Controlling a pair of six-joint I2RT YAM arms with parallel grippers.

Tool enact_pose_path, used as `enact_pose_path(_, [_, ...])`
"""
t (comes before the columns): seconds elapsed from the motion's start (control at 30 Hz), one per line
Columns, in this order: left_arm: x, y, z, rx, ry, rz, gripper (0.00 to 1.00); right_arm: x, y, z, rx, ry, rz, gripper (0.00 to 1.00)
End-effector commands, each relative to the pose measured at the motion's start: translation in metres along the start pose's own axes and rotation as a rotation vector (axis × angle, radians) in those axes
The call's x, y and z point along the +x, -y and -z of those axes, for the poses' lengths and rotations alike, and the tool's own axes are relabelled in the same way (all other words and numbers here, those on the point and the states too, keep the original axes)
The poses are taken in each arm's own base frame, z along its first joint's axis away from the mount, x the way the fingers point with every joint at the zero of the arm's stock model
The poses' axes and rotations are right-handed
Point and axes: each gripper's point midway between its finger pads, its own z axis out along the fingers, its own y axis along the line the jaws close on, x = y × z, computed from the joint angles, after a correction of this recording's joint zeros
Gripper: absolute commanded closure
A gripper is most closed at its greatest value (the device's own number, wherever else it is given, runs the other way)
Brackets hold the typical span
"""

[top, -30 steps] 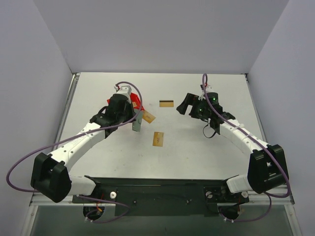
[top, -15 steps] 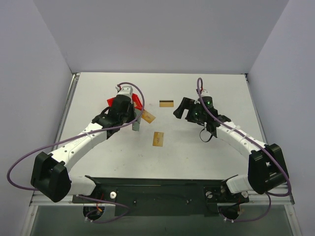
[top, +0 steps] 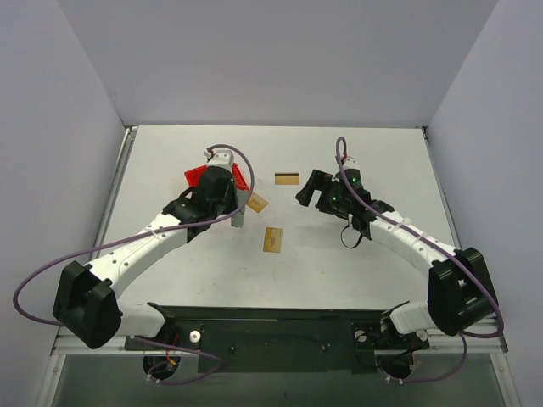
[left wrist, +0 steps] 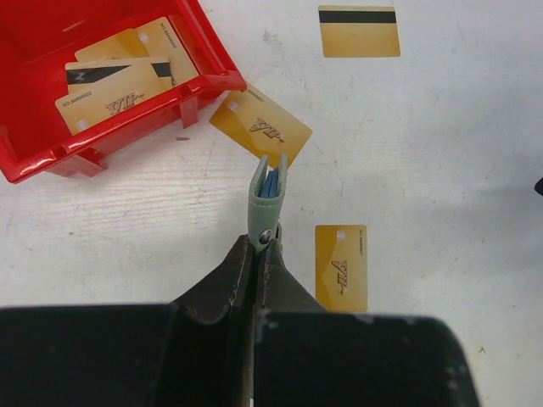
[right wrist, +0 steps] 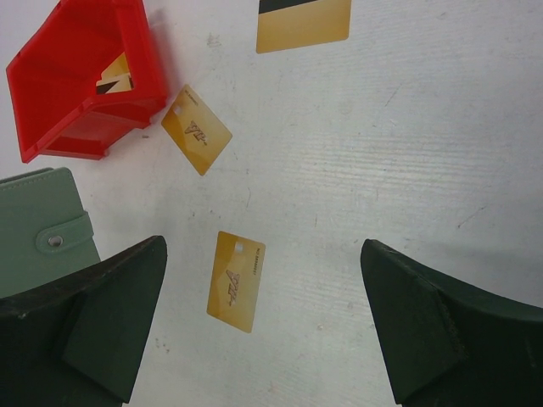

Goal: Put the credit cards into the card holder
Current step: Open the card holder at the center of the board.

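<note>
My left gripper (left wrist: 263,242) is shut on the grey-green card holder (left wrist: 268,199), which stands on edge with its blue inside showing at the top. That card holder (right wrist: 38,225) shows its snap tab in the right wrist view. Three gold credit cards lie loose on the table. A striped card (left wrist: 358,31) is farthest, another card (left wrist: 260,124) sits against the bin, and a third card (left wrist: 341,267) lies right of the holder. My right gripper (right wrist: 263,250) is open, hovering to the right of and beyond that nearest card (right wrist: 236,281). From above, the right gripper (top: 312,191) sits just right of the striped card (top: 287,178).
A red plastic bin (left wrist: 51,153) with several more gold cards (left wrist: 110,80) inside stands just beyond the left gripper. From above the bin (top: 197,175) is partly hidden by the left arm. White walls close in the table on three sides.
My right gripper has moved left, toward the loose cards. The left arm has barely moved with the card holder.
</note>
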Motion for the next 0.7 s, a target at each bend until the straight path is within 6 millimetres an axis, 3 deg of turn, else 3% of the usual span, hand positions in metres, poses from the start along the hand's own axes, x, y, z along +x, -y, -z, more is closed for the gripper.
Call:
enact_pose_path(0.0, [-0.022, 0.014, 0.006, 0.011, 0.071, 0.03, 1.0, -0.006, -0.005, 0.01, 0.006, 0.039, -0.023, 0.08])
enact_pose_path(0.67, [-0.018, 0.031, 0.007, -0.003, 0.093, 0.013, 1.0, -0.006, -0.003, 0.014, 0.037, 0.045, -0.055, 0.09])
